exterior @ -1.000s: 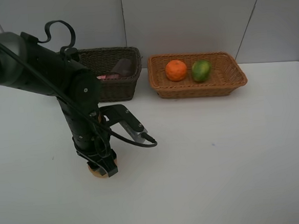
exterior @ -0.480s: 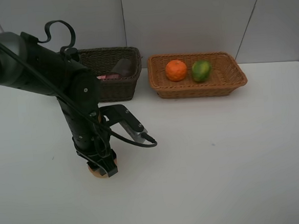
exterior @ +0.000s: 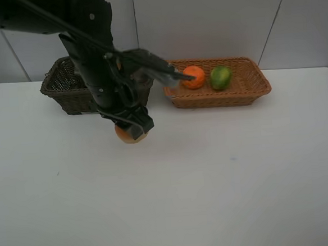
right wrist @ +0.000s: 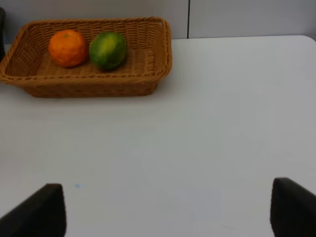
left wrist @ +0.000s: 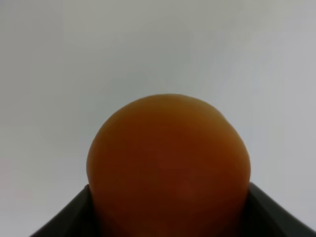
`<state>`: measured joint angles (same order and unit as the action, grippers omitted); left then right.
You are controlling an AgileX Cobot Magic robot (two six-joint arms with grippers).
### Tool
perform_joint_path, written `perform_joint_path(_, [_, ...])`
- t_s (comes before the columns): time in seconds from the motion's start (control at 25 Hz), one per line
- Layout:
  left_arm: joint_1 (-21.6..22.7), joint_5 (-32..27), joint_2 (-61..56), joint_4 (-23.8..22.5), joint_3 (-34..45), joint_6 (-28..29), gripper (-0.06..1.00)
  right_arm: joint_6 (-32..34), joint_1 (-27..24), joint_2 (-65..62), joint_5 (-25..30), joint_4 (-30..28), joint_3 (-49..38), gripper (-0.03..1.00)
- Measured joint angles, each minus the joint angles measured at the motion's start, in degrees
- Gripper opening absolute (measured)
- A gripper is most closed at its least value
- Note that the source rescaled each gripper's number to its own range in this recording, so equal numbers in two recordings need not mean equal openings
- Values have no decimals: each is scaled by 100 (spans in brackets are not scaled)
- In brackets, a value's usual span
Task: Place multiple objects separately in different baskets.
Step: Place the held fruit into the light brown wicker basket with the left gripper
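Your left gripper (exterior: 131,127) is up in the air above the white bench (exterior: 224,175). Its jaws are pinching the red-orange peach-like fruit (exterior: 130,135). You can see the fruit poking out under the dark fingers, and it is not touching the bench. In your left wrist view the fruit (left wrist: 168,165) fills the lower middle of the picture, round and smooth, with a dark finger on each side of it low down.

The fruit hangs just in front of the dark brown basket (exterior: 66,90), and a bit toward the light tan basket (exterior: 246,86). It is not over either one. The dark basket sits at the back of the bench on your left side, and your left arm hides a lot of it, so you cannot tell what is inside.

The light tan basket sits at the back, near the middle and off to your right. The orange (exterior: 193,77) and the green round fruit (exterior: 220,77) lie in it side by side, close to each other, with the orange nearer the dark basket.

Your right wrist view shows the same tan basket (right wrist: 148,79) with the orange (right wrist: 68,48) and the green fruit (right wrist: 108,50) inside. The jaws of your right gripper (right wrist: 168,210) are spread wide apart with nothing between them.
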<state>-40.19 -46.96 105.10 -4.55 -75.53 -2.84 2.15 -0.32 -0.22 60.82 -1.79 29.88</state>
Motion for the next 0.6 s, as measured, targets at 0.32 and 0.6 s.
perform_joint_path(0.32, [-91,-24,1054,0,-2234,78,69,0,0,0,0,0,0,79])
perform_joint_path(0.6, [-201,221,2151,68,-3830,83,69,0,0,0,0,0,0,79])
